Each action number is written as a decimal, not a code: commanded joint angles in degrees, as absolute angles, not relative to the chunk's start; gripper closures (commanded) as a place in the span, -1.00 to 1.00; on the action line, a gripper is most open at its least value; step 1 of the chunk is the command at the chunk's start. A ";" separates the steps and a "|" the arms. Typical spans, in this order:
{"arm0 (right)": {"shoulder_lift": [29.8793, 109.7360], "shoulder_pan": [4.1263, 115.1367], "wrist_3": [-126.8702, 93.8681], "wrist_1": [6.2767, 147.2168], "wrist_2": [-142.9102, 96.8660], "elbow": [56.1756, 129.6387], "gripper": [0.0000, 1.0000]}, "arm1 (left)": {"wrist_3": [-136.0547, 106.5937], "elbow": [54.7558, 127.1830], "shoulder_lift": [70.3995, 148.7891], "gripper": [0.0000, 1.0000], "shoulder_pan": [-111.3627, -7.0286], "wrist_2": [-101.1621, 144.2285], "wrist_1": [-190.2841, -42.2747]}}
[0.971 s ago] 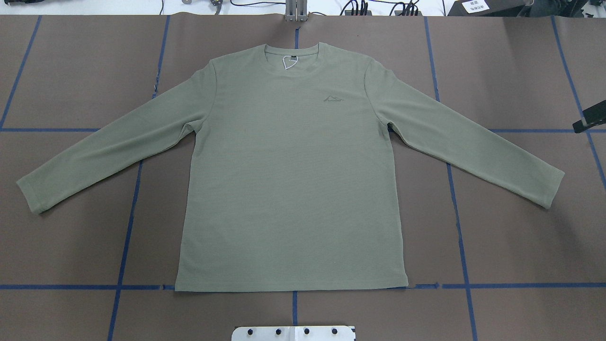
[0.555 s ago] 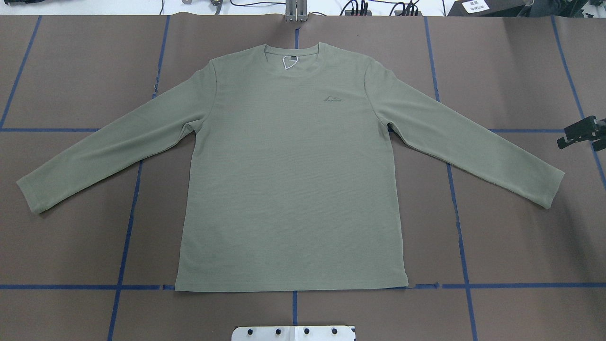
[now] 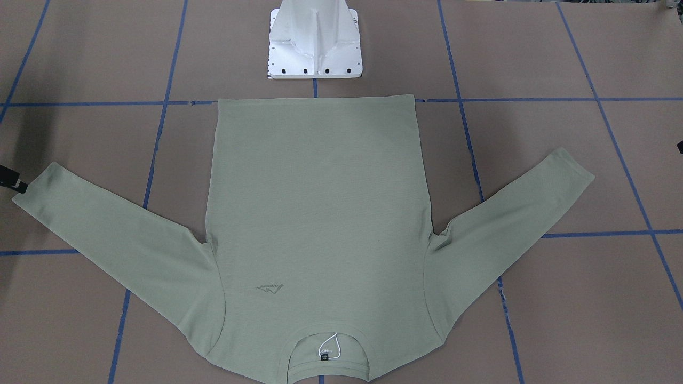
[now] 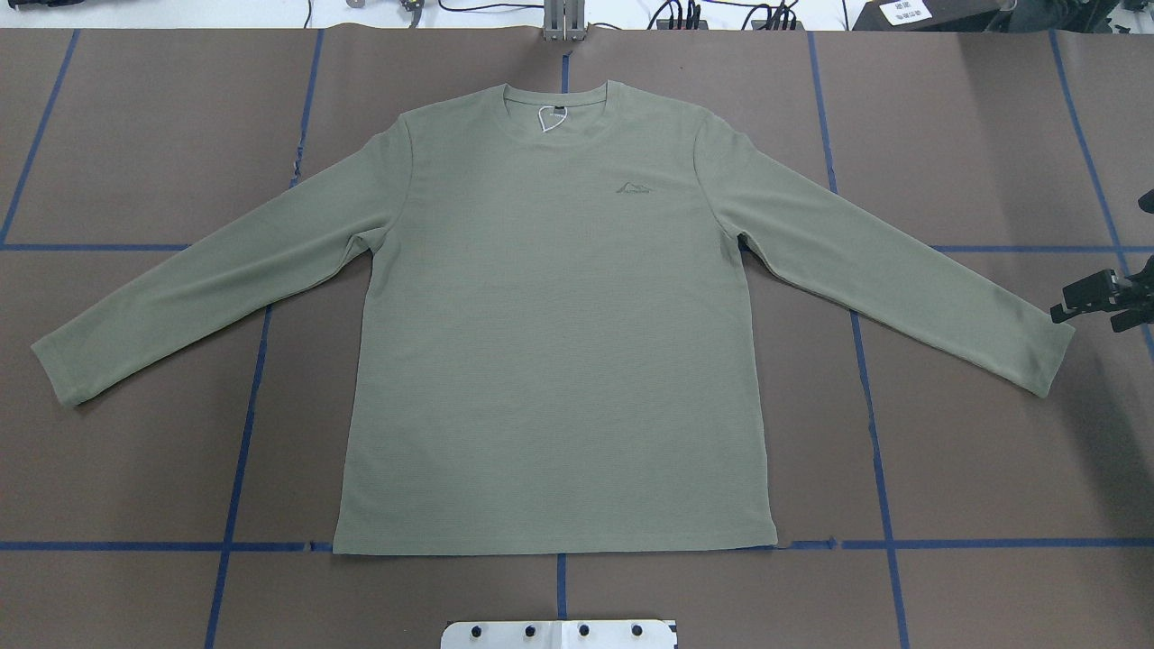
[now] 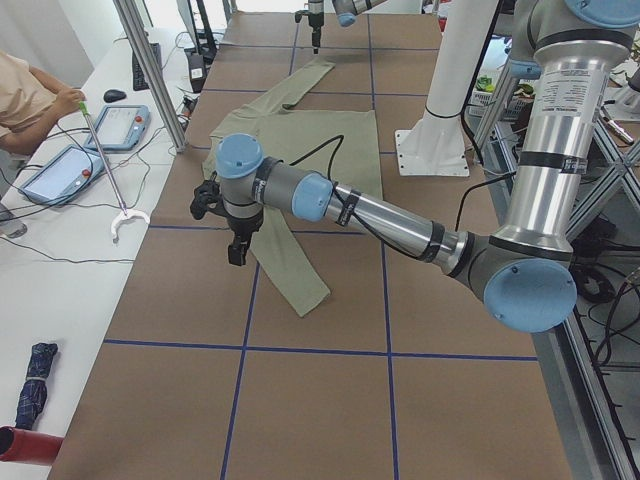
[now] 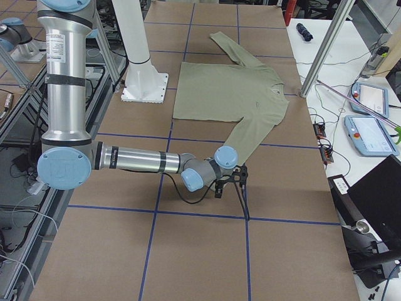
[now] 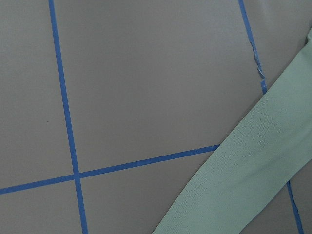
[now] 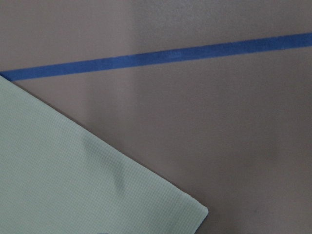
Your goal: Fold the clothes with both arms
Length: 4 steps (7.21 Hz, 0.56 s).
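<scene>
On the table [image 4: 135, 135], crossed with blue tape [image 4: 236, 469], the shirt [image 4: 550, 342] lies flat, front up, both sleeves spread wide. Its hem is nearest my pedestal [image 3: 315, 48] and its collar [image 4: 563, 113] is farthest from it. My right gripper [image 4: 1091, 317] hangs just beside the right cuff [image 4: 1050, 361], at its outer corner, and its fingers [image 4: 1073, 302] stand apart with nothing between them. My right wrist camera sees that cuff corner and bare table. My left gripper [image 5: 237, 250] hangs high above the table, out by the left cuff. Its fingers are apart.
</scene>
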<state>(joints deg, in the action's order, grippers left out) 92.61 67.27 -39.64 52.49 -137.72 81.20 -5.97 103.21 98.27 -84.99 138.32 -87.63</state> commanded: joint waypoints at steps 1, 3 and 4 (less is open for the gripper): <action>92.64 66.18 -40.87 47.56 -137.64 77.00 -0.79 | -5.98 103.27 98.26 -1.00 -84.99 138.25 -87.63; 92.64 66.01 -41.74 47.46 -137.64 77.08 -0.36 | -5.89 103.27 98.26 -1.00 -84.99 138.16 -87.63; 92.55 65.92 -41.75 47.46 -137.55 77.08 -0.25 | -5.89 103.36 98.17 -1.00 -84.99 137.99 -87.63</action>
<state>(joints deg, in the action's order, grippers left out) 92.62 66.05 -41.53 47.57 -137.62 77.14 -5.90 103.30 98.24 -84.99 138.14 -87.63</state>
